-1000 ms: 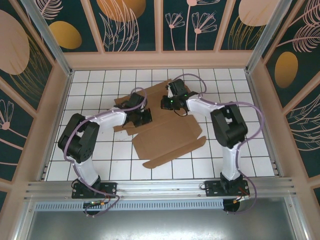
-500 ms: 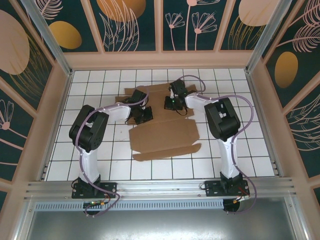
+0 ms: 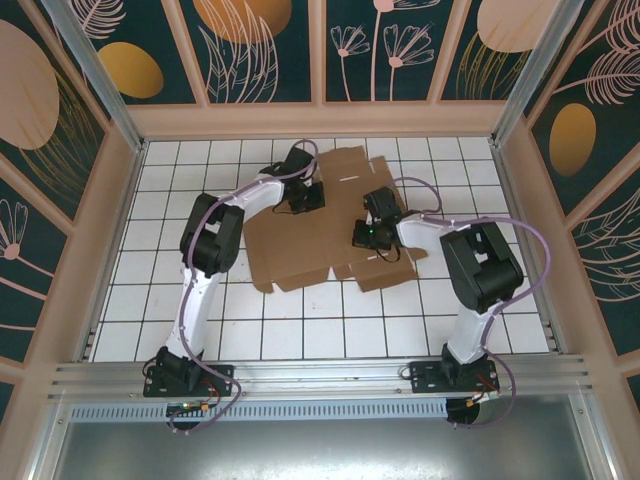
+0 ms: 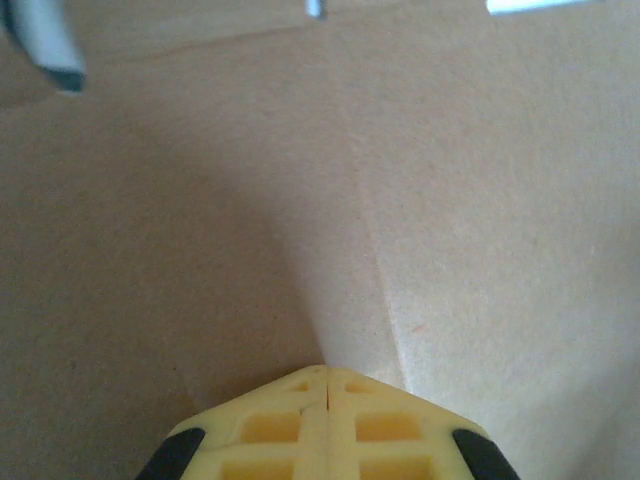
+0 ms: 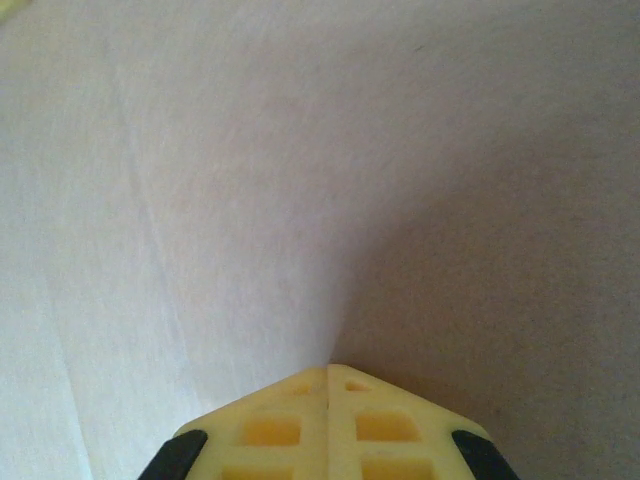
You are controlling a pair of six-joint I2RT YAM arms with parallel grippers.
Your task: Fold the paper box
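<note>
Centre-frame on the white tiled table (image 3: 170, 300), the flat brown cardboard paper box (image 3: 300, 250) lies unfolded; left gripper (image 4: 327, 375) and right gripper (image 5: 328, 372), both clenched empty, press tips onto it, presumably to pin or slide it.

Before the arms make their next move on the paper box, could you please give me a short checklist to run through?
1. Left gripper shut, nothing between its fingers: ok.
2. Right gripper shut, nothing held: ok.
3. Paper box lying inside the edges of the tiled table: ok.
4. Walls folded up: not ok, the sheet looks flat.
5. Crease visible ahead of the left gripper: ok.
6. Fingertips actually pressing on the cardboard: cannot tell.
</note>
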